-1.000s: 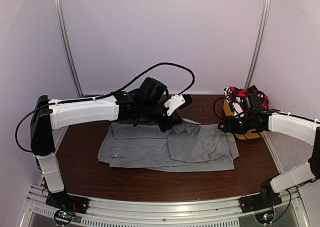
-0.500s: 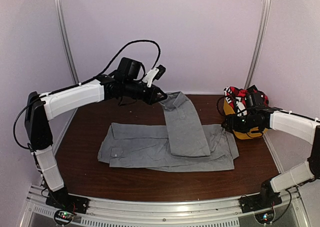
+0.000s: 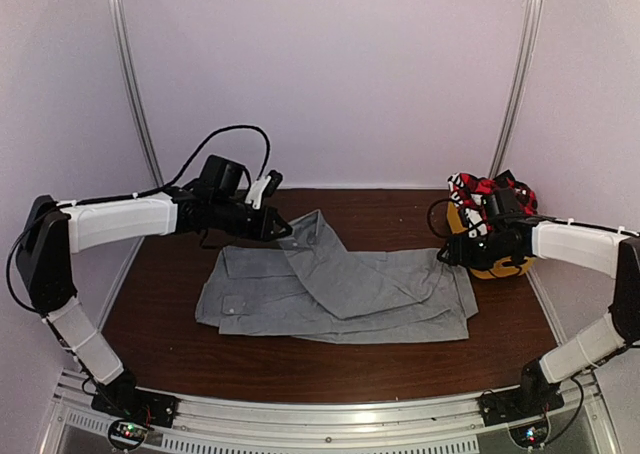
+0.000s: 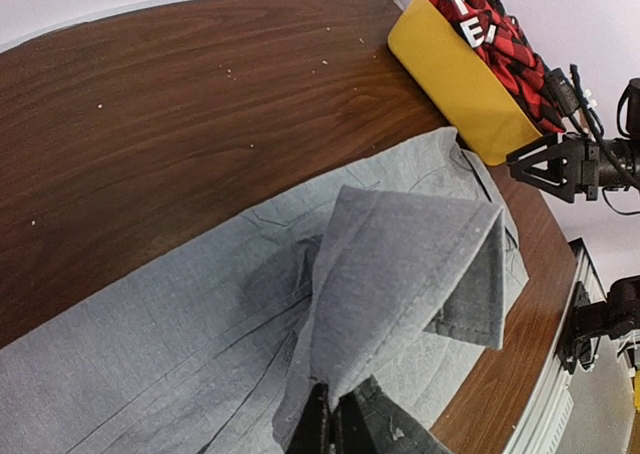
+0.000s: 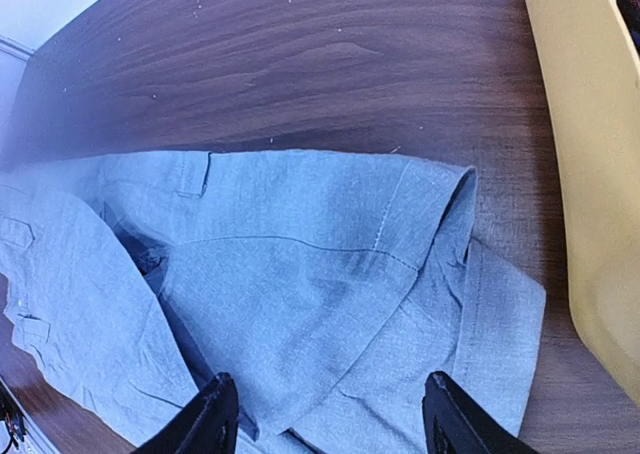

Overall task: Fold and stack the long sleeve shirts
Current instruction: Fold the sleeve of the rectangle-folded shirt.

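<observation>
Top external: one grey shirt (image 3: pixel 340 294), pinched by left tool (image 3: pixel 283 231); one plaid shirt (image 3: pixel 490 189) in tub (image 3: pixel 510 267); right tool (image 3: pixel 446 256) wide.

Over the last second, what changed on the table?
The left gripper, shut on the sleeve of the grey shirt, raised the sleeve off the shirt, then swung left and down. The sleeve now trails diagonally across the shirt's body. Unchanged: the right gripper, open at the shirt's right edge beside the yellow tub; the plaid shirt in the tub; the shirt's body lying flat.
</observation>
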Robot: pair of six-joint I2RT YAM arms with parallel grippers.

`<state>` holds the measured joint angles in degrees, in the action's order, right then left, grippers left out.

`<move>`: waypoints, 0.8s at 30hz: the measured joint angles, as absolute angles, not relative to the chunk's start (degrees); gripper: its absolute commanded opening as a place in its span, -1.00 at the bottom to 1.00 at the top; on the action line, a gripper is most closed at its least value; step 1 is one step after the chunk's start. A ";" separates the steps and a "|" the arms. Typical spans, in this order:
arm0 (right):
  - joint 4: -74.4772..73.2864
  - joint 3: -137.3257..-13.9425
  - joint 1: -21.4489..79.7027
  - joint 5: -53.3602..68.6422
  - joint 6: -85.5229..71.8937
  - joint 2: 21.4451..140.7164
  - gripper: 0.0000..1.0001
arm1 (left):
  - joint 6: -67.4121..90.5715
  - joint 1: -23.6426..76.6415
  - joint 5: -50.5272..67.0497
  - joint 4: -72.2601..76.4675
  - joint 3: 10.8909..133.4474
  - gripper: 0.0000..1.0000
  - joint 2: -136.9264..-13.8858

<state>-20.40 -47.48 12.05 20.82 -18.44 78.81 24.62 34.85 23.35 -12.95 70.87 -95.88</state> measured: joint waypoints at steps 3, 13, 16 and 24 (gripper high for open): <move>-19.38 -47.20 12.03 21.54 -18.44 79.44 0.28 | 26.22 34.17 23.29 -11.00 67.24 -1.00 -93.19; -15.92 -45.82 11.97 24.84 -18.48 82.98 0.28 | 29.39 31.81 21.74 -6.17 60.10 -1.00 -87.13; -15.20 -45.80 11.97 25.78 -18.48 83.81 0.27 | 30.13 31.57 21.43 -5.04 58.63 -1.00 -86.50; -13.06 -45.80 11.97 27.70 -18.83 86.26 0.26 | 31.90 29.87 19.31 -2.81 52.90 -1.00 -84.33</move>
